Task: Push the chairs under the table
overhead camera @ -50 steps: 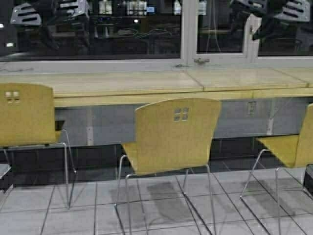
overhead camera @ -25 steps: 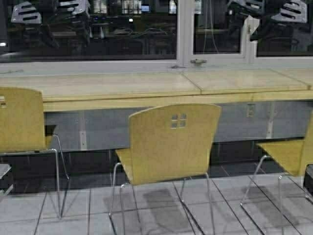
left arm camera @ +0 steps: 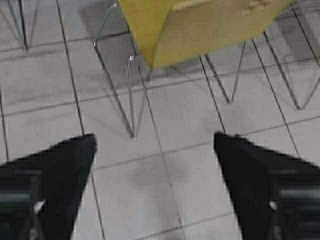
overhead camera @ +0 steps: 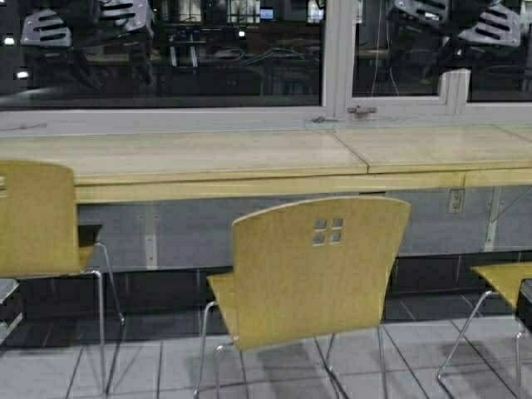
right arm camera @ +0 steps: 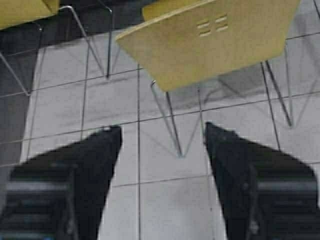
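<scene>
The table (overhead camera: 208, 158) is a long pale yellow-wood top running under the window. Three chairs stand out from it on the tiled floor. The middle chair (overhead camera: 320, 266) has its back to me, the left chair (overhead camera: 33, 220) is at the frame's edge, and only the seat of the right chair (overhead camera: 507, 278) shows. My left gripper (left arm camera: 155, 145) is open and empty above the floor tiles, short of a chair (left arm camera: 200, 27). My right gripper (right arm camera: 163, 132) is open and empty, just short of the chair with cutouts (right arm camera: 215, 42). Neither gripper touches a chair.
A white-framed window (overhead camera: 337, 58) with dark glass runs behind the table. Grey panels and a wall socket (overhead camera: 455, 200) sit under the tabletop. Thin chrome legs (right arm camera: 175, 127) stand on the tiles close in front of my right gripper. Another chair (right arm camera: 25, 10) shows at the right wrist view's corner.
The robot has moved: the base has driven closer, so the table and middle chair sit lower and larger in the high view, and the scene has shifted right since half a second ago.
</scene>
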